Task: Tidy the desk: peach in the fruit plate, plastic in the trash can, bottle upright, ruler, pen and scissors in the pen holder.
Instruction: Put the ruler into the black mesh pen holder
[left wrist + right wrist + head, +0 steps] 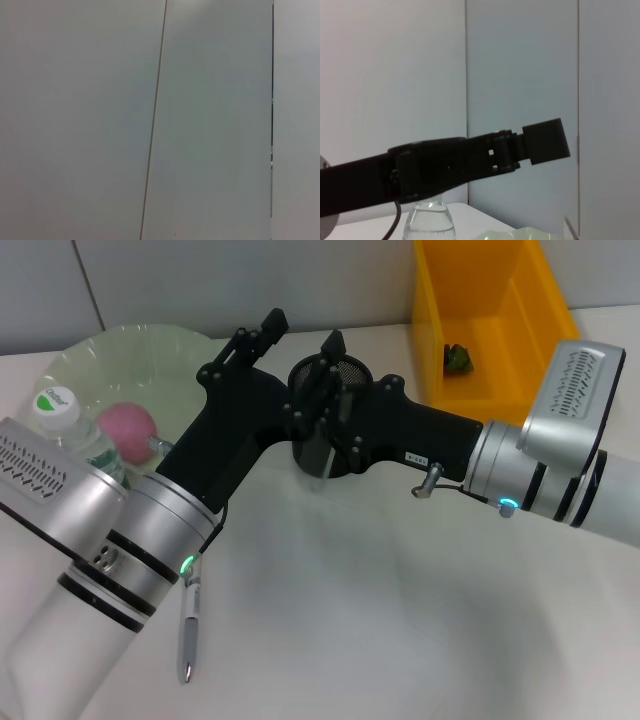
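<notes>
My right gripper hangs over the near side of the black mesh pen holder, shut on a clear ruler that hangs below its fingers. Beside it my left gripper is raised and open, holding nothing; in the right wrist view the left gripper shows as a dark bar. The pink peach lies in the pale green fruit plate. The bottle stands upright next to it. A pen lies on the table under my left arm. The scissors are out of view.
The yellow trash can stands at the back right with a green piece of plastic inside. White table surface spreads in front of the arms. The left wrist view shows only wall panels.
</notes>
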`<state>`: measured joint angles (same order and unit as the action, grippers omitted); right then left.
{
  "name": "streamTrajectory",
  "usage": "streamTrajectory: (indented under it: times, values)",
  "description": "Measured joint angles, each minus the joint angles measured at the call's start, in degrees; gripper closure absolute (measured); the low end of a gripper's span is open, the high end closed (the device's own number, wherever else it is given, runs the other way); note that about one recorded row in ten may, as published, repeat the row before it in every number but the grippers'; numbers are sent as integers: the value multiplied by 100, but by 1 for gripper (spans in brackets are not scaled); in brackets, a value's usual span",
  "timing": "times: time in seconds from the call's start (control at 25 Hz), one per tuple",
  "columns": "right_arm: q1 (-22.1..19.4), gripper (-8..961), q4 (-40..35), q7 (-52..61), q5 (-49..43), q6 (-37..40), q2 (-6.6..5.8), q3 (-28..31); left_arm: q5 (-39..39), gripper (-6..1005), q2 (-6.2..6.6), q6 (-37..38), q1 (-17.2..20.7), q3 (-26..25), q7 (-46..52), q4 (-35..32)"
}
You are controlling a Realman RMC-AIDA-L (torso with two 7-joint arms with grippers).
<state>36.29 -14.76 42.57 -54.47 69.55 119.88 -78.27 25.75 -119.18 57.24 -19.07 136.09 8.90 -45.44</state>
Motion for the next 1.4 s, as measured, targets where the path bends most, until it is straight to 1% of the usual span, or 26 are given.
streamTrajectory:
  times: [0.12, 0.48, 0.64, 0.76, 0.96, 1.04, 1.08, 1.16, 1.4]
  values:
    - [0, 925, 0, 1, 0, 11, 0, -26, 0, 371, 0, 50, 3, 2, 17, 0]
    - [-16, 928, -23, -1, 80, 127, 0, -142, 0, 176, 1, 166, 56, 5, 77, 19]
    - [-28, 946, -77, 1, 148, 161, 0, -225, 0, 144, 1, 203, 79, 5, 83, 19]
    - [-41, 952, -130, 15, 249, 181, 0, -251, 1, 144, 7, 270, 118, 4, 84, 19]
    - [-217, 953, -444, -22, 701, 350, -8, -206, 17, 145, 30, 379, 201, -50, 86, 20]
    - [-318, 953, -686, -28, 907, 404, -28, -144, 29, 145, 49, 573, 288, -83, 99, 102]
    - [-408, 953, -928, -22, 1003, 420, -46, -66, 25, 145, 50, 623, 318, -98, 109, 132]
    - [-447, 953, -1060, -8, 1024, 420, -51, 6, 13, 145, 54, 742, 377, -133, 145, 208]
    - [-513, 954, -1462, 80, 1038, 351, -55, 320, 36, 146, 62, 797, 389, -144, 297, 339]
